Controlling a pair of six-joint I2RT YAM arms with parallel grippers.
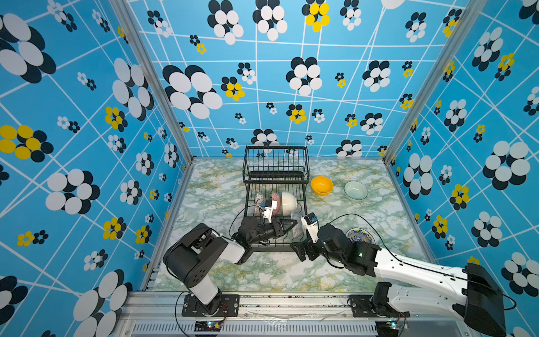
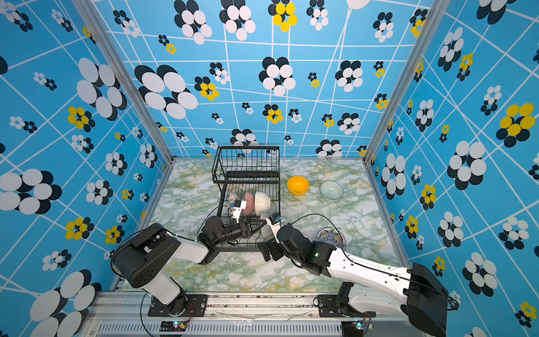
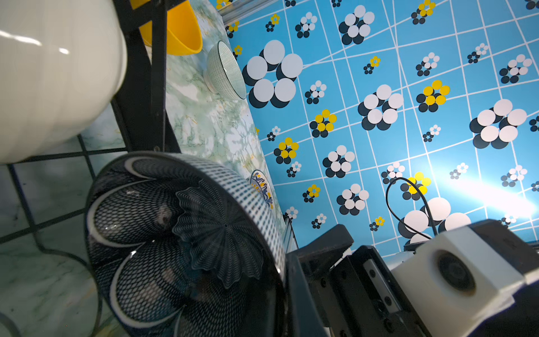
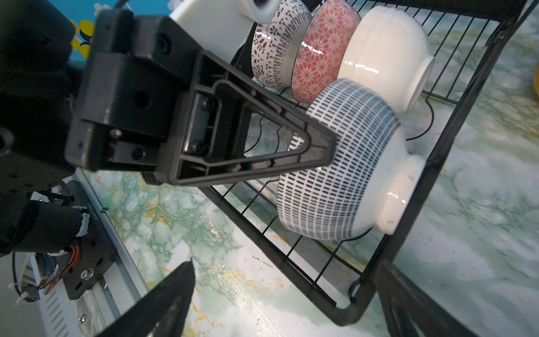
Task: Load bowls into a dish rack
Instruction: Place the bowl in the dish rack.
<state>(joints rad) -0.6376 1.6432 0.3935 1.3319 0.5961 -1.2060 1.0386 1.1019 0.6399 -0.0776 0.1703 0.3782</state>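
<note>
Right wrist view has the left claw (image 4: 323, 143) gripping the navy bowl (image 4: 344, 163) by its rim: one finger lies against the dashed outer wall and the other is hidden inside. This bowl stands on edge in the lower tray of the rack (image 4: 408, 221), with its foot toward the rack's right side bar.

Farther back in the same tray, three bowls stand on edge side by side. They are the black-and-white bowl (image 4: 271, 49), the pink-red bowl (image 4: 320, 52) and the cream bowl (image 4: 385, 55), with the cream one nearest the navy bowl. Whether those two touch cannot be told.

In both top views the right claw (image 1: 304, 252) sits low by the rack's near right corner, its jaws spread wide and empty.

On the table (image 1: 262, 274), right of the rack, the yellow bowl (image 1: 321, 185) sits upright just beside the rack. The glass bowl (image 1: 355, 189) stands a little farther right. The blue-yellow bowl (image 1: 360, 235) lies nearer the robot, partly hidden behind the right arm.
</note>
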